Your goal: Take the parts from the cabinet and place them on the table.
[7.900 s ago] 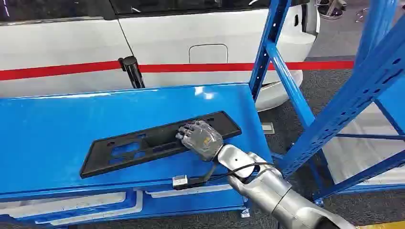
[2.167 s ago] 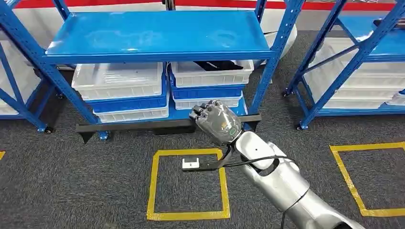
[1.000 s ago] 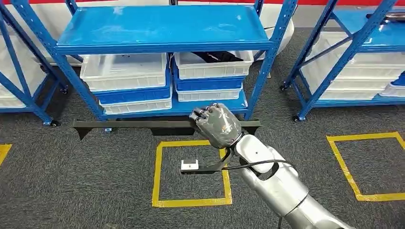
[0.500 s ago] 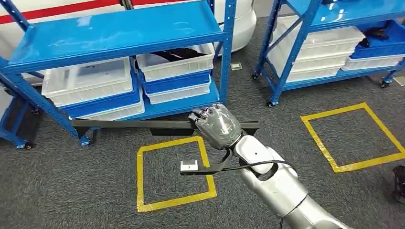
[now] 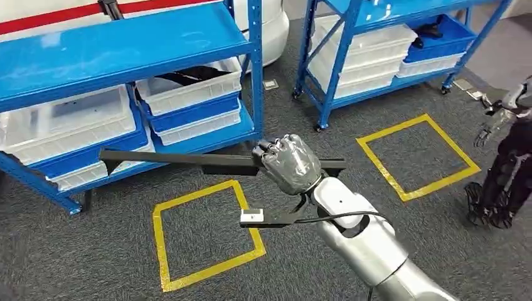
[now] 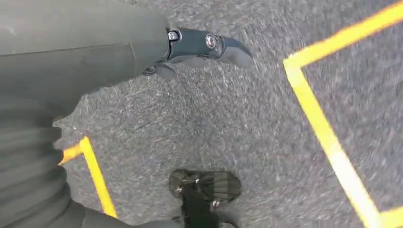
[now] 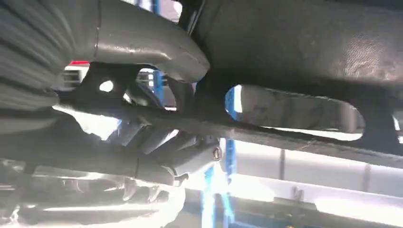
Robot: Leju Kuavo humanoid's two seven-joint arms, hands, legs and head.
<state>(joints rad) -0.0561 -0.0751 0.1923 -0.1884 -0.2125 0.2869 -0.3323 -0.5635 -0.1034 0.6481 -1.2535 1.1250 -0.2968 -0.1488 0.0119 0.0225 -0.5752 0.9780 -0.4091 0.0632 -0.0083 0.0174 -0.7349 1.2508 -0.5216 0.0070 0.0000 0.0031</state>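
A long, flat black plastic part (image 5: pixel 175 158) hangs level above the carpet, and my right hand (image 5: pixel 288 164) grips it close to its right end. Seen from the right wrist, the part's slotted underside (image 7: pixel 294 137) runs across the picture with my thumb (image 7: pixel 142 42) wrapped over it and the other fingers under it. My left hand (image 6: pixel 95 57) hangs over the grey carpet, its fingers apart and holding nothing. The blue cabinet rack (image 5: pixel 125 53) that bore the part stands behind and to the left.
White bins (image 5: pixel 188 84) sit on the rack's lower shelves. A second blue rack (image 5: pixel 376 37) stands at the back right. Yellow tape squares (image 5: pixel 204 235) (image 5: pixel 417 157) mark the carpet. Another robot (image 5: pixel 508 163) stands at the right edge. A white car (image 5: pixel 276 25) is behind the racks.
My right hand lifted the black part off the blue shelf top and still grips it. My view has since swung right: racks slid left, and another robot came in at the right.
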